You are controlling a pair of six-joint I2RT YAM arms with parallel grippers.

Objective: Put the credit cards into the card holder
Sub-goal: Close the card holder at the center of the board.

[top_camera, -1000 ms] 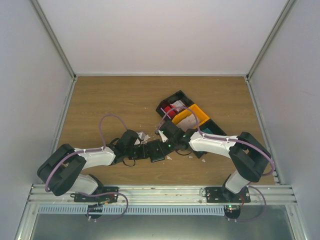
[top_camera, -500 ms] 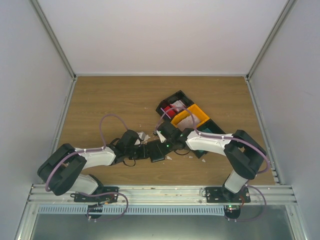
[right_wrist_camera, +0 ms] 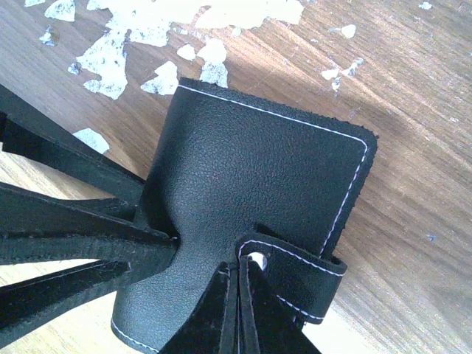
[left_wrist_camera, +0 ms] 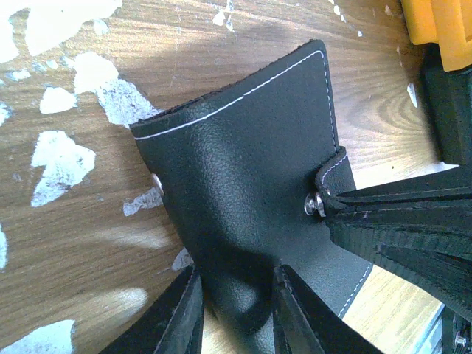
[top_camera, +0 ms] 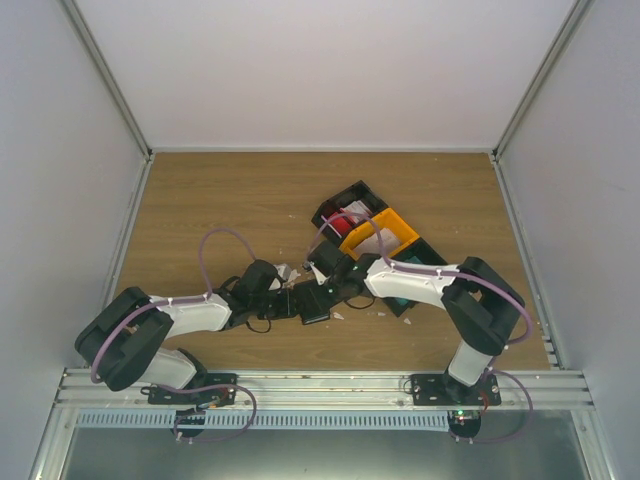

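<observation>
The card holder is a closed black wallet with white stitching, held between both grippers just above the wood. My left gripper is part open around its folded edge. My right gripper is shut on the snap strap, which is pulled away from the cover. In the top view the holder sits between the left gripper and the right gripper. Credit cards lie in the trays: white and red ones in the black tray, pale ones in the orange tray.
A row of open trays runs diagonally at centre right: black, orange, and another black one under the right arm. Small white torn scraps litter the wood around the holder. Side walls enclose the table.
My right arm has drawn in to the left, bringing its gripper closer against the holder. The left arm has stayed put.
</observation>
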